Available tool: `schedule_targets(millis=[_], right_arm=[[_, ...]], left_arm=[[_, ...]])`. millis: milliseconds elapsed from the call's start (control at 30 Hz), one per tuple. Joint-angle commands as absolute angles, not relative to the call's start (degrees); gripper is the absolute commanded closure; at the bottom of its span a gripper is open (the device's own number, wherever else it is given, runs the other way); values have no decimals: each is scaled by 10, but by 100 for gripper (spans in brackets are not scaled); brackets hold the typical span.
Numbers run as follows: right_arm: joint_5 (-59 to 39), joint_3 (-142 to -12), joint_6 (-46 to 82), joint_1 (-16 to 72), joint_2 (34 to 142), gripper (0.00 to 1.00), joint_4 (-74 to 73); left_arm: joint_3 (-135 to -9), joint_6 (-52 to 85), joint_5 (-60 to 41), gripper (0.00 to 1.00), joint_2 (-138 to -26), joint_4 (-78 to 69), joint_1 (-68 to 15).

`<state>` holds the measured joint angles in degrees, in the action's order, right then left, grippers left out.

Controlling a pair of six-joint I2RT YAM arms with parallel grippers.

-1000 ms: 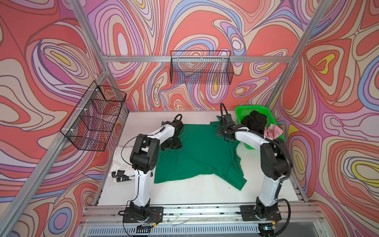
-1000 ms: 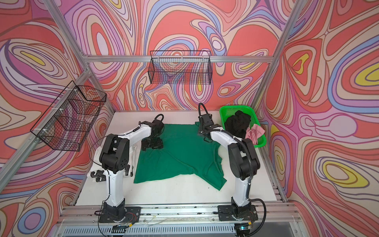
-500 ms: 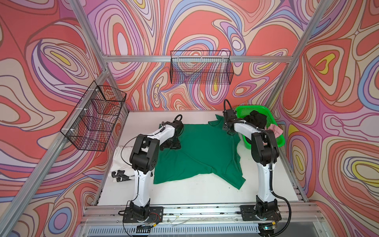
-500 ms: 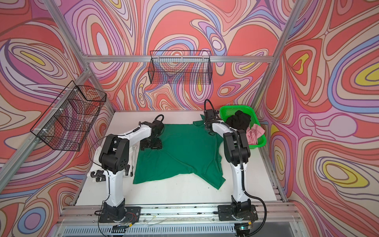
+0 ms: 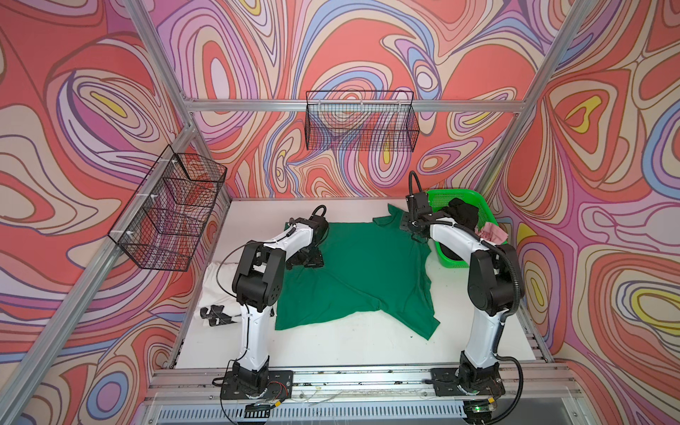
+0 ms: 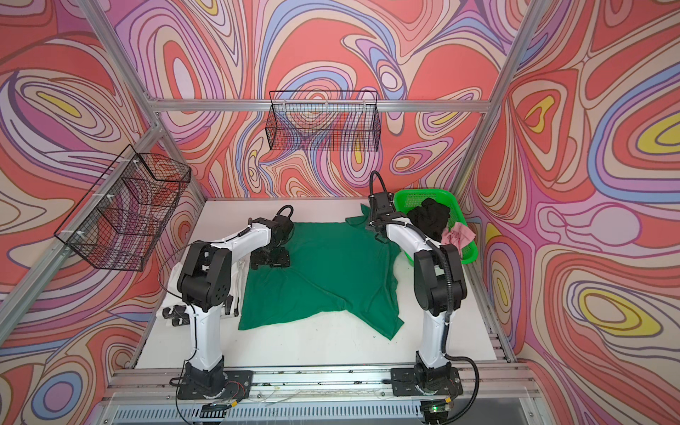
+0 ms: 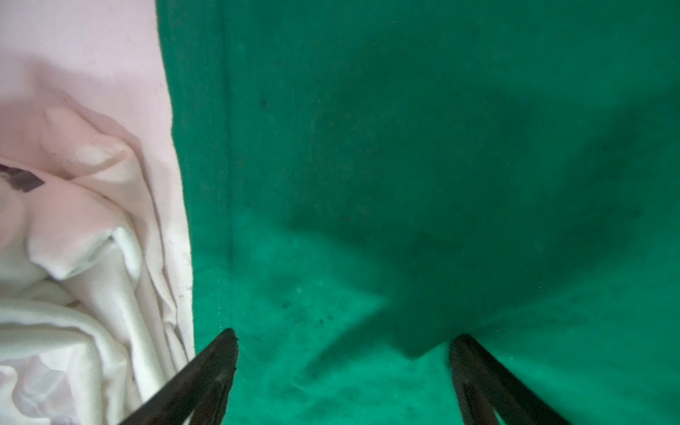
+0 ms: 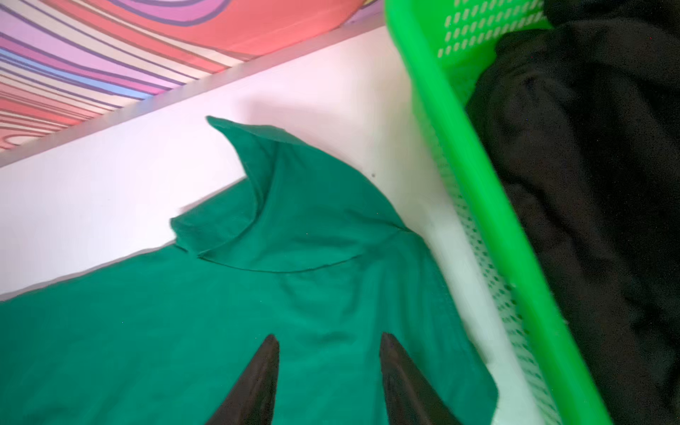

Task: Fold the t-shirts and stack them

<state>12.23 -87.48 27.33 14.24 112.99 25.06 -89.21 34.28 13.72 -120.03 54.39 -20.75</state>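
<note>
A large dark green t-shirt (image 5: 360, 272) (image 6: 323, 279) lies spread on the white table in both top views. My left gripper (image 5: 305, 257) (image 7: 344, 338) hovers open just above its left hem, next to a crumpled white t-shirt (image 5: 217, 279) (image 7: 92, 257) with black marks. My right gripper (image 5: 414, 230) (image 8: 329, 338) is over the green shirt's far right corner, in front of the rumpled sleeve (image 8: 294, 206). Its jaws stand apart with nothing between them. A black t-shirt (image 5: 461, 213) (image 8: 588, 184) and a pale pink one (image 5: 491, 233) sit in the basket.
The bright green plastic basket (image 5: 447, 195) (image 8: 460, 147) stands at the far right corner, close beside my right gripper. Black wire baskets hang on the back wall (image 5: 360, 125) and the left wall (image 5: 169, 213). An aluminium rail (image 5: 349, 375) runs along the front.
My right gripper has shifted toward the far right corner beside the basket and its jaws have widened. The green sleeve now lies loose there. The left arm has stayed put.
</note>
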Motion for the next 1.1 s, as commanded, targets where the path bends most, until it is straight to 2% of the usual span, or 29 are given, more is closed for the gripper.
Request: schedule_targets(millis=[0,300,433,567,700,867,1067], right_arm=[[53,-841,303,145,1145,55,253],[53,-605,357,151,920,50,236],[35,-521,367,157,822,41,288],[69,-462,396,209,717,33,368],[44,-420,428,217,630,31,443],[28,-382,498,290,559,28,518],[41,-354,585,390,525,27,591]], left_arm=[[-871,334,146,8,-1208,577,-213],[-902,324,120,8,-1225,575,-222],[-926,327,92,8,-1229,574,-222],[-927,322,61,7,-1203,556,-222],[-919,318,40,4,-1165,540,-221],[-888,319,22,3,-1098,524,-224],[-821,319,4,0,-1020,510,-230]])
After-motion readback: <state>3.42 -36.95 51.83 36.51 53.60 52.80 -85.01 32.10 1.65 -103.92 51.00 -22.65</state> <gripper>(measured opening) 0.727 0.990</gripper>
